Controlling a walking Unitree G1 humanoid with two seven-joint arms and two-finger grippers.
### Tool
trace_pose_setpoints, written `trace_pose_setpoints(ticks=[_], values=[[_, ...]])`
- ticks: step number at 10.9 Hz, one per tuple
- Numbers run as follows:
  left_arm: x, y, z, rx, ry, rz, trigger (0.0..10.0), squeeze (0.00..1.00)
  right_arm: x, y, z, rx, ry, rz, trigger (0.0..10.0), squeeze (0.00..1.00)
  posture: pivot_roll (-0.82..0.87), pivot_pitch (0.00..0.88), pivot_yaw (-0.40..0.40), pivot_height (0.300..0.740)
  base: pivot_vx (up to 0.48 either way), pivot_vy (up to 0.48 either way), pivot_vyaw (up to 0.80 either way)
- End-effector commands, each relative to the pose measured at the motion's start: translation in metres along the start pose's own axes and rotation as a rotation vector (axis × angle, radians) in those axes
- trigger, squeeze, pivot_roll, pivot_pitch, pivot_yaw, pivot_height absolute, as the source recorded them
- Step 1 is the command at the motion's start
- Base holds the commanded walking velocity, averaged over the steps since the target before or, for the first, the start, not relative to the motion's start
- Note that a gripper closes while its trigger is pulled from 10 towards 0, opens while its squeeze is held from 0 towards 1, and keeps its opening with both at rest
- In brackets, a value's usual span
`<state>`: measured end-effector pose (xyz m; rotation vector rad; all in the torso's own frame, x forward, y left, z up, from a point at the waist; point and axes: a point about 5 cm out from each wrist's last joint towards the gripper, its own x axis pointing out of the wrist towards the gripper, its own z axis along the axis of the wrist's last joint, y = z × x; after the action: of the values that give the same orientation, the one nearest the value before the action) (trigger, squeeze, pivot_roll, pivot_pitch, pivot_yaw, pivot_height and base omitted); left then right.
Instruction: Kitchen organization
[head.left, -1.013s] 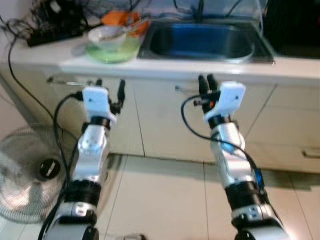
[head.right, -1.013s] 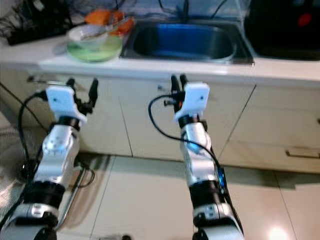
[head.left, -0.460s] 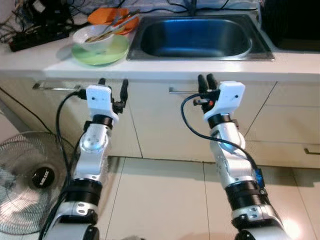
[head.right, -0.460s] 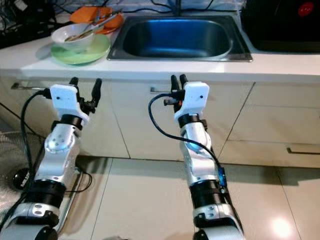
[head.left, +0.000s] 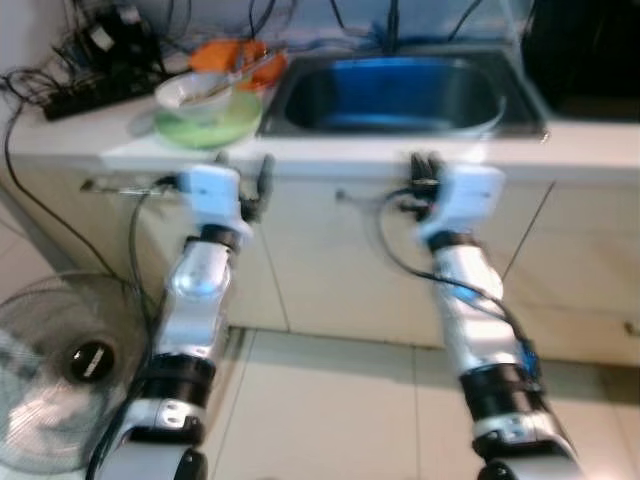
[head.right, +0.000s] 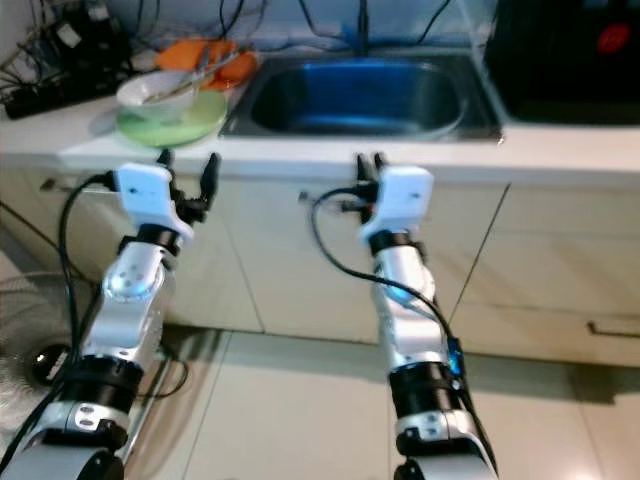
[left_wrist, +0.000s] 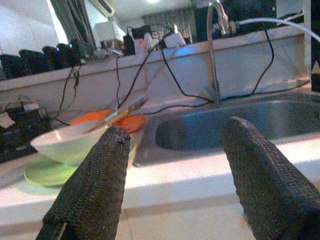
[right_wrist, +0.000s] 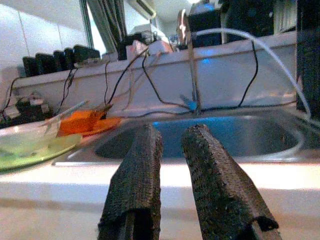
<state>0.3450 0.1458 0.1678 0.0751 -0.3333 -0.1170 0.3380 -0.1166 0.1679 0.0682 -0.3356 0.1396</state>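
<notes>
In front of the counter (head.right: 560, 150), left tool (left_wrist: 172, 180) gapes wide, empty.

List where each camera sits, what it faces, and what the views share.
Left and right eye views: on the head, looking forward and down at the counter; both silver arms show, left gripper and right gripper raised.
Left wrist view: along parted fingers toward the white bowl.
Right wrist view: along near-closed fingers toward the sink.
Shared: sink, green plate.

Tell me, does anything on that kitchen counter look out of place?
Mildly: a tangle of black cables and a power strip lies on the counter near the sink, and utensils stick out of the white bowl stacked on a green plate.
</notes>
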Motion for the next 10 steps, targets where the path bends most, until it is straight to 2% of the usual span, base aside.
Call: trace_pose_setpoints(ticks=[1,8,10], values=[[-0.0002,0.0132,0.0025,0.023,-0.001,0.034,10.0,0.00,0.0035,0.0143,0.0037,0.025,-0.011,0.038,10.0,0.00,0.02,0.022,0.074,0.740,0.341,0.000,0.00],[0.0010,0.0121,0.0040,0.019,-0.003,0.036,10.0,0.00,0.0067,0.0176,0.0062,0.031,-0.015,0.057,10.0,0.00,0.02,0.023,0.064,0.740,0.346,0.000,0.00],[0.0014,0.0116,0.0045,0.018,-0.004,0.037,10.0,0.00,0.0068,0.0176,0.0088,0.001,-0.033,0.065,10.0,0.00,0.02,0.026,0.063,0.740,0.343,0.000,0.71]])
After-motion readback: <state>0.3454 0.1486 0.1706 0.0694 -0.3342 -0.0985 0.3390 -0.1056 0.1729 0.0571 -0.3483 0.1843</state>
